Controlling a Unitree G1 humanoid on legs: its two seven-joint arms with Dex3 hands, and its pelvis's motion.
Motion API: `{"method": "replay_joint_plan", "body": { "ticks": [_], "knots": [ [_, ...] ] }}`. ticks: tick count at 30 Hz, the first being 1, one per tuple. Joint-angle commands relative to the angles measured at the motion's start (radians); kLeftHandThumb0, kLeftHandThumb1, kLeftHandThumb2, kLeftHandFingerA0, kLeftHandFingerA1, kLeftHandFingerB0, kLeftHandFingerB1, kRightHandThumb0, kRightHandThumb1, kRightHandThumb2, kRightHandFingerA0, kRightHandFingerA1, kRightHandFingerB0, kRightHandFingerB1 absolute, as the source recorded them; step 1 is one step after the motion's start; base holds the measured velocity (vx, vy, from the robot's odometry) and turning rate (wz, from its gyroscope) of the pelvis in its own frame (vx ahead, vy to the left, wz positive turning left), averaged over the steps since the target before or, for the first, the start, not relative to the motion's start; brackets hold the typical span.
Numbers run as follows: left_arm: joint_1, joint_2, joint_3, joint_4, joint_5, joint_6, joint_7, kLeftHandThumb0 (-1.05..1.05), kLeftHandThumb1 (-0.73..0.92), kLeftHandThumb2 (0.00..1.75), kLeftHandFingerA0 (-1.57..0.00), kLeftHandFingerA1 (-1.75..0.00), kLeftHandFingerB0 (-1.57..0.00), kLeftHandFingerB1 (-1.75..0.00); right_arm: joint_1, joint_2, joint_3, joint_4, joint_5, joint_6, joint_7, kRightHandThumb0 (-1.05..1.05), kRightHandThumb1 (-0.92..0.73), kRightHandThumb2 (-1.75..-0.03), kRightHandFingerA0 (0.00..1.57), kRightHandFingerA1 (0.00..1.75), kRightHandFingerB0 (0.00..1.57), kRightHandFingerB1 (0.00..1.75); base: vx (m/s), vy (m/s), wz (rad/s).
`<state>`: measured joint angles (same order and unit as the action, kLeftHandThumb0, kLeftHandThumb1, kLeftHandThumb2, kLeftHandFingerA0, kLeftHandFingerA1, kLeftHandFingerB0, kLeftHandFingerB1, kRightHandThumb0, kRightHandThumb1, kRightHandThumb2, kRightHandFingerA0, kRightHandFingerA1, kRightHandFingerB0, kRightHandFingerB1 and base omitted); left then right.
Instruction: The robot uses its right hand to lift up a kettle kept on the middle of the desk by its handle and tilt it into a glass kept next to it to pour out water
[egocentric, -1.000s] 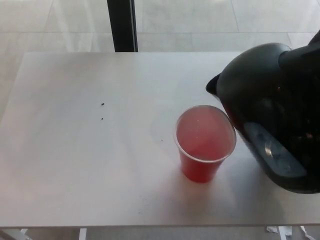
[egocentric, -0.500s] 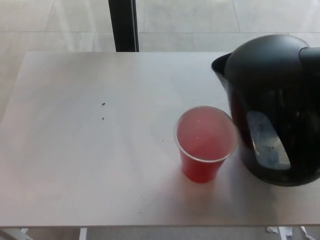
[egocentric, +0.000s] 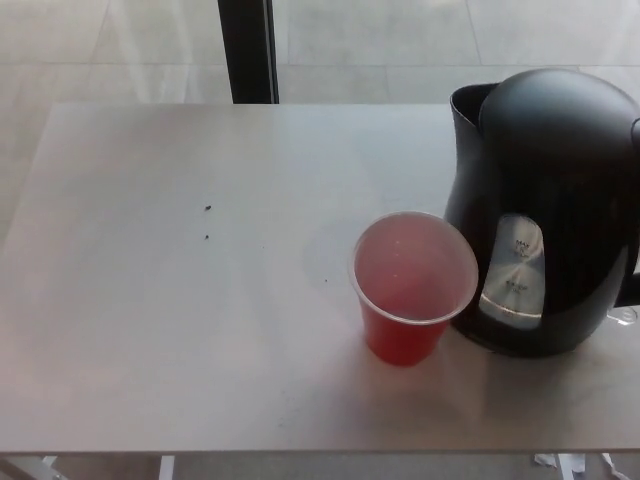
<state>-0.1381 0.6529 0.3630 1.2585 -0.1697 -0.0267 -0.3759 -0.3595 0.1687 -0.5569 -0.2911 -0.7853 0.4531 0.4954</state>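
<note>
A black electric kettle (egocentric: 545, 190) stands upright on the right side of the white desk (egocentric: 180, 330). Its spout points to the back left and its grey water window (egocentric: 513, 272) faces me. Its handle runs off the picture's right edge. Just left of the kettle, close to its base or touching it, stands a translucent red cup (egocentric: 411, 288) with pinkish liquid inside. Neither of my hands shows in the head view.
A black post (egocentric: 247, 50) rises behind the desk's far edge. Two small dark specks (egocentric: 206, 210) lie on the desk's left half. Pale floor tiles lie beyond the desk.
The kettle has swung from tilted, with its spout over the cup, back to upright and now stands on the desk. The cup has stayed in place.
</note>
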Motion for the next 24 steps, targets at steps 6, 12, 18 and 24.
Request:
{"method": "replay_joint_plan", "body": {
  "ticks": [6,12,18,24],
  "knots": [
    [0.020,0.001,0.001,0.003,0.003,-0.018,-0.005,-0.77,0.86,0.66,-0.49,-0.41,-0.31,-0.36,0.202,-0.188,0.073,0.126,0.337,-0.115,0.225,-0.71,-0.51,-0.89,0.00,0.19,0.01,0.20,0.00,0.000,0.00],
    [0.017,0.008,-0.004,0.003,0.009,-0.022,-0.010,-0.78,0.86,0.66,-0.50,-0.41,-0.30,-0.35,0.217,-0.311,0.125,0.107,0.395,-0.123,0.297,-0.85,-0.44,-0.74,0.00,0.00,0.00,0.00,0.00,0.000,0.00],
    [0.020,0.005,0.000,0.000,0.003,-0.021,-0.011,-0.79,0.85,0.66,-0.49,-0.42,-0.31,-0.36,0.240,-0.393,0.119,-0.008,0.492,-0.066,0.352,-0.91,-0.49,-0.56,0.00,0.00,0.00,0.00,0.00,0.000,0.00],
    [0.022,0.005,-0.008,-0.002,0.012,-0.027,-0.006,-0.78,0.87,0.67,-0.49,-0.41,-0.31,-0.36,0.244,-0.442,0.050,-0.039,0.632,-0.016,0.398,-0.83,-0.40,-0.68,0.00,0.00,0.00,0.00,0.00,0.000,0.00]
  ]
}}
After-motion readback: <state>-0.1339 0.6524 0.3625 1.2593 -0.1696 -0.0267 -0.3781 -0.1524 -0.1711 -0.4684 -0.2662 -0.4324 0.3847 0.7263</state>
